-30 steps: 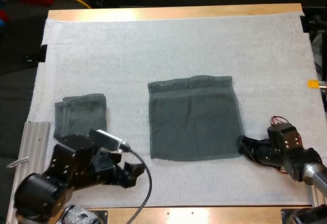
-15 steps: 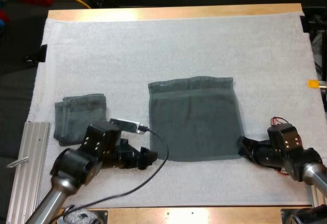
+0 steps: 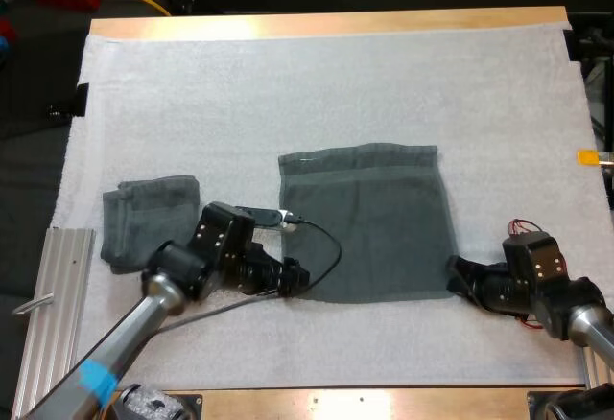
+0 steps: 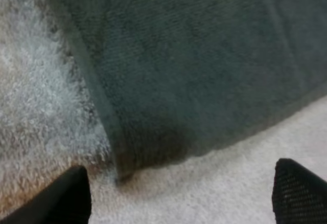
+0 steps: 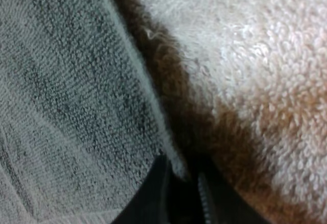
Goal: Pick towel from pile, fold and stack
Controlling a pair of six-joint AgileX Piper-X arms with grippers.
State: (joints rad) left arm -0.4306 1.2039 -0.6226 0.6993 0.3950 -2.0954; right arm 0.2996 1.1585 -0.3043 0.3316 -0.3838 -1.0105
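Two dark grey-green terry towels lie on the nubbly white mat (image 3: 317, 84): a spread towel (image 3: 365, 223), flat and nearly square with a hemmed band along its far edge, lies mid-mat, and a small folded towel (image 3: 149, 219) sits well to its left. At the spread towel's near left corner, the left gripper (image 3: 295, 276) holds its black fingers (image 4: 66, 196) wide apart, gripping nothing. At the near right corner, the right gripper (image 3: 453, 271) has its fingers (image 5: 156, 193) pinched on the woven hem.
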